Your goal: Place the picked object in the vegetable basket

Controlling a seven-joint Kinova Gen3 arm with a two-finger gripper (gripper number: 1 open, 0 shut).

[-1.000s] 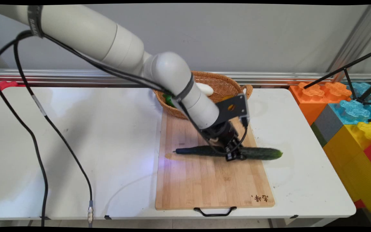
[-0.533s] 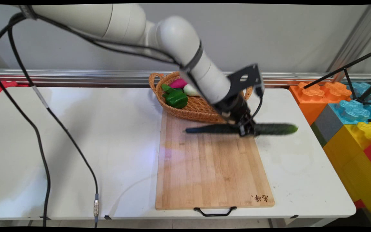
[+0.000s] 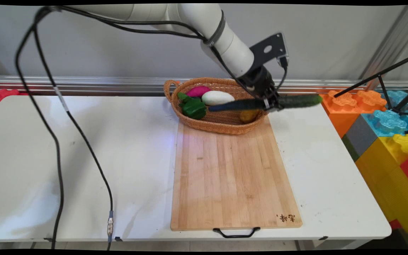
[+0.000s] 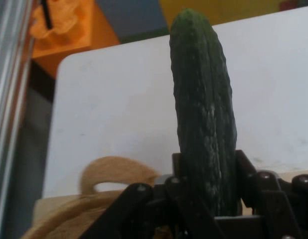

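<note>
Main view shows the black gripper [image 3: 270, 103] clamped on a dark green cucumber [image 3: 298, 101], which it holds level in the air above the right rim of the wicker basket [image 3: 221, 125]. Inside the basket lie a white vegetable [image 3: 217, 97], a pink one [image 3: 197, 91], a green pepper [image 3: 192, 107] and a yellow piece [image 3: 248, 115]. Nearer the camera, a wooden cutting board [image 3: 230, 177] rests on the white table [image 3: 83, 159], its far edge touching the basket.

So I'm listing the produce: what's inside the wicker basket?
The wicker basket holds a green pepper, a pink vegetable, a white one and something yellow; the held cucumber and gripper cover part.
</note>
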